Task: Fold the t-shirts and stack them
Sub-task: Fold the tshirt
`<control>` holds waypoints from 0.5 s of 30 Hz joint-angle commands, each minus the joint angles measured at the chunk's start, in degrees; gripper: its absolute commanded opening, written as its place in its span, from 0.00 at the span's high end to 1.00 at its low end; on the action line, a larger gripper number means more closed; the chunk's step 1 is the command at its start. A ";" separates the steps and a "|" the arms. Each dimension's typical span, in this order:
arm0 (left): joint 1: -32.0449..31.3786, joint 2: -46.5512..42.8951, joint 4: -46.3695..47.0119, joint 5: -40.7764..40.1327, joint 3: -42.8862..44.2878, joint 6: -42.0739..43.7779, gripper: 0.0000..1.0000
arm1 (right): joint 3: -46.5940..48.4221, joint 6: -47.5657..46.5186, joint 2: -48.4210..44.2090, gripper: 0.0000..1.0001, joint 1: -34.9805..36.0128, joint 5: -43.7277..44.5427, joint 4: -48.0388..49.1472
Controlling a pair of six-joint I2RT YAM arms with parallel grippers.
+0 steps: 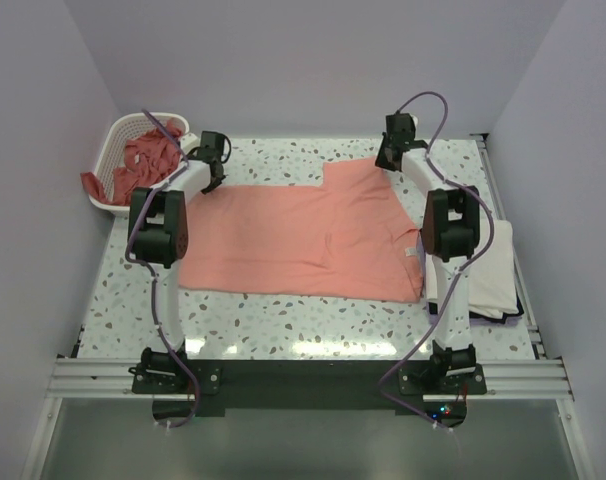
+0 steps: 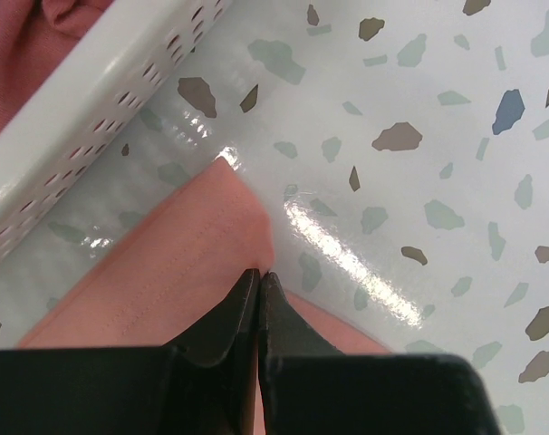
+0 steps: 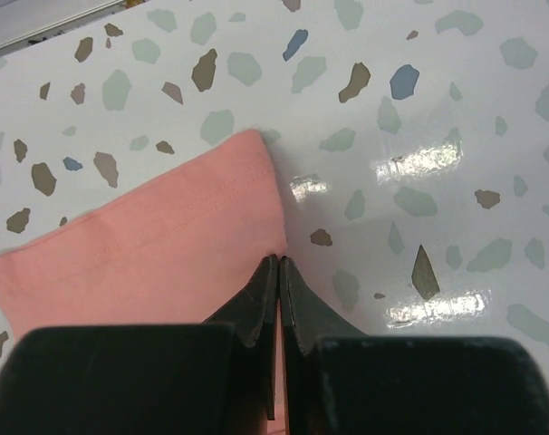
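Shirt (image 1: 283, 240) looks limp and light, best held by its far corners, where left end effector (image 2: 259, 276) and right end effector (image 3: 279, 265) pinch it.

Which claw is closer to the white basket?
Left. The left gripper pinches a corner of the pink t-shirt right beside the basket; the right gripper holds its other far corner.

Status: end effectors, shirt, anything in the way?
Left end effector shut on pink t-shirt, far-left corner. Right end effector shut on far-right corner. Shirt spread on table. Basket, white t-shirt off to the sides.
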 commanded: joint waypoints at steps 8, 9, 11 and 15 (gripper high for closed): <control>0.15 -4.55 1.33 -0.52 1.66 1.54 1.00 | -4.43 -0.20 -9.77 1.00 -1.15 -1.78 4.21; 0.15 -4.64 1.33 -0.78 1.66 1.62 1.00 | -5.14 -0.02 -10.39 1.00 -1.15 -1.95 4.48; 0.24 -5.08 1.33 -0.95 1.57 1.89 1.00 | -7.16 -0.02 -12.40 1.00 -1.24 -1.95 5.18; 0.24 -5.52 1.24 -1.22 1.57 1.89 1.00 | -10.06 -0.20 -15.66 1.00 -1.68 -2.04 5.45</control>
